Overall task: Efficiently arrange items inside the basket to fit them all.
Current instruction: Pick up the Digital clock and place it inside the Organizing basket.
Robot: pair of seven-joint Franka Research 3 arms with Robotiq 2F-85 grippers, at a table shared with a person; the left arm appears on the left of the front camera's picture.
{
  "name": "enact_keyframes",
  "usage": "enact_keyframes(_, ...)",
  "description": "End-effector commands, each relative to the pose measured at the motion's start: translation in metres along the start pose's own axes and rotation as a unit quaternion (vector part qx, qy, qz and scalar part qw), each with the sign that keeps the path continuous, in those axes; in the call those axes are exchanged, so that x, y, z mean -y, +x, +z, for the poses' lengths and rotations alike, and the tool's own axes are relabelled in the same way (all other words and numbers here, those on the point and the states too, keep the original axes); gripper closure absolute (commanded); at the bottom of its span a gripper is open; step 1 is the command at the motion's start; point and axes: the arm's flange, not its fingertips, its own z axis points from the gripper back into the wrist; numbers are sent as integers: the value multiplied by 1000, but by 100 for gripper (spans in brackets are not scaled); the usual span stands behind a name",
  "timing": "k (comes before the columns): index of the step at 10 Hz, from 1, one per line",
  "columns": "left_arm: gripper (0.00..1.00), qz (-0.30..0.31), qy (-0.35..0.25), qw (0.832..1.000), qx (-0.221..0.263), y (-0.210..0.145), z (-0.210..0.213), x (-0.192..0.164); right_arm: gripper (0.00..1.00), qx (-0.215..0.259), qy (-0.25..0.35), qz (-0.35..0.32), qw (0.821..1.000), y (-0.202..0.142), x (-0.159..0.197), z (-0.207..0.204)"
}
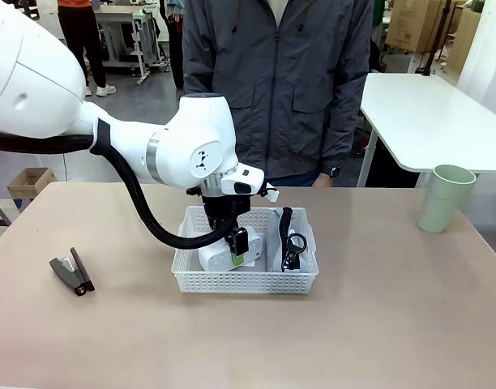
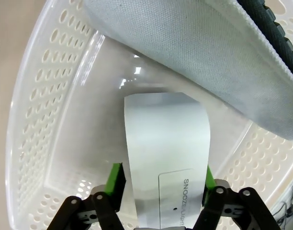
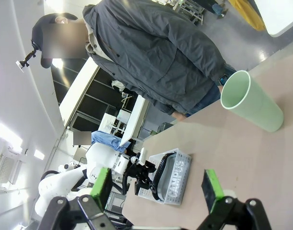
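The white basket [image 1: 241,283] sits mid-table. My left gripper [image 1: 237,245] reaches down into its left half. In the left wrist view the small white box [image 2: 165,143] lies on the basket [image 2: 46,120] floor between my left gripper's [image 2: 163,173] green pads, which stand slightly apart from it, so the gripper is open. The grey CAMPUS pouch [image 1: 290,240] with its black strap fills the basket's right half, and it [image 2: 194,48] looms above the box. The black stapler [image 1: 72,271] lies on the table at the left. The pale green cup [image 1: 445,198] stands at the far right. My right gripper [image 3: 157,190] hangs open, holding nothing.
A person in a dark grey jacket [image 1: 276,81] stands at the far edge behind the basket, hands out of the work area. A white side table [image 1: 434,121] is at the back right. Bare tabletop surrounds the basket, with wide room in front.
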Motion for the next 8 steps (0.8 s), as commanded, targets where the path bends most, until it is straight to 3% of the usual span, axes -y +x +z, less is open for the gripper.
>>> enact_keyframes(1,0,-4,9,1000,1,-4,10,2,0,4,7,3,1000,0,-1,0)
enact_keyframes(4,0,-14,9,1000,12,-12,22,11,0,4,7,3,1000,0,-1,0)
enact_keyframes(6,0,-29,7,998,53,-35,64,23,0,4,7,3,1000,0,-1,0)
enact_keyframes(8,0,15,29,993,118,-86,128,15,0,4,7,3,1000,0,-1,0)
